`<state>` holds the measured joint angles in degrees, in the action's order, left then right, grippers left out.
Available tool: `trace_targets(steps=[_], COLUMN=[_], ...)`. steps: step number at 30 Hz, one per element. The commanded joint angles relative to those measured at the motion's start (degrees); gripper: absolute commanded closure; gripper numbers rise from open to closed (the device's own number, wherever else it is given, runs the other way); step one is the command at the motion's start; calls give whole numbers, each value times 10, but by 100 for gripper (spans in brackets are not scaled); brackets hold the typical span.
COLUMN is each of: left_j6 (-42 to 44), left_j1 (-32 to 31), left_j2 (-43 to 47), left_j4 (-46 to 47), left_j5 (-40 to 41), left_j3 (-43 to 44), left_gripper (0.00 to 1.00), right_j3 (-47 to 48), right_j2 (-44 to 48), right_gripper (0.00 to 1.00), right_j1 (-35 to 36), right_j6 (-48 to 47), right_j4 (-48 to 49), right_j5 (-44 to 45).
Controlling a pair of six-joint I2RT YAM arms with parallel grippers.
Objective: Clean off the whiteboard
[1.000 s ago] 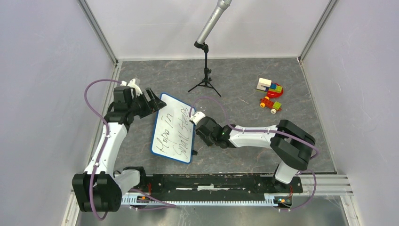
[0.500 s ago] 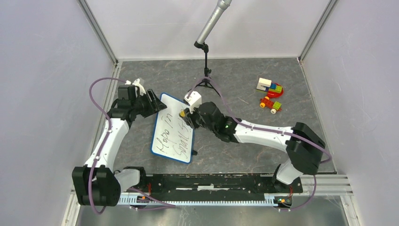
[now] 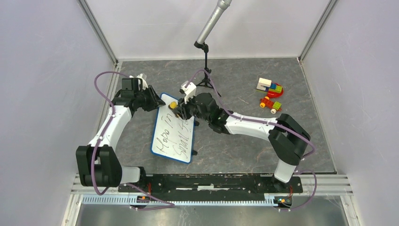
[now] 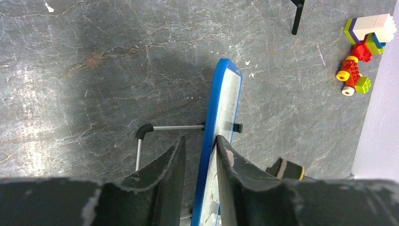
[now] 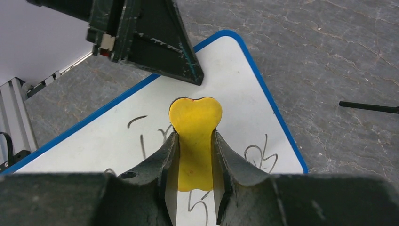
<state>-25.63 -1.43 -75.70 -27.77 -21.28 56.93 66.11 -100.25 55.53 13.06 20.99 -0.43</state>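
The whiteboard lies left of centre, blue-rimmed, with black handwriting on it. My left gripper is at its far left corner. In the left wrist view the blue rim runs between the narrowed jaws of the left gripper: the right finger lies against the white face and a gap shows beside the left finger. My right gripper is shut on a yellow eraser. The eraser's tip is over the board's far end, near the left gripper.
A black tripod with a grey pole stands behind the board. Coloured toy bricks and a small toy car lie at the far right. A metal kickstand sticks out under the board. Walls close in on three sides.
The left jaws have narrowed around the board's corner. The right arm has swung the yellow eraser from the board's right edge up and left to its far end.
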Motion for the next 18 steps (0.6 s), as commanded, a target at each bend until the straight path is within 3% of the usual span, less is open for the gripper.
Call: trace_targets(steps=[1,11,18], left_j6=[32,38,36], left_j1=[-1,-2,-1], left_j2=[2,14,21], left_j4=[5,34,53], left_j5=[-5,-16,-26], left_j3=[26,-16,-35], left_gripper=[67,93,98], right_j3=[14,23,23], right_j2=[-25,-75,-91], right_gripper=[83,84,86], right_j1=[-8,-8,3], right_j6=[15,41,87], right_j4=[59,83,122], right_j5=[-49,-83,-136])
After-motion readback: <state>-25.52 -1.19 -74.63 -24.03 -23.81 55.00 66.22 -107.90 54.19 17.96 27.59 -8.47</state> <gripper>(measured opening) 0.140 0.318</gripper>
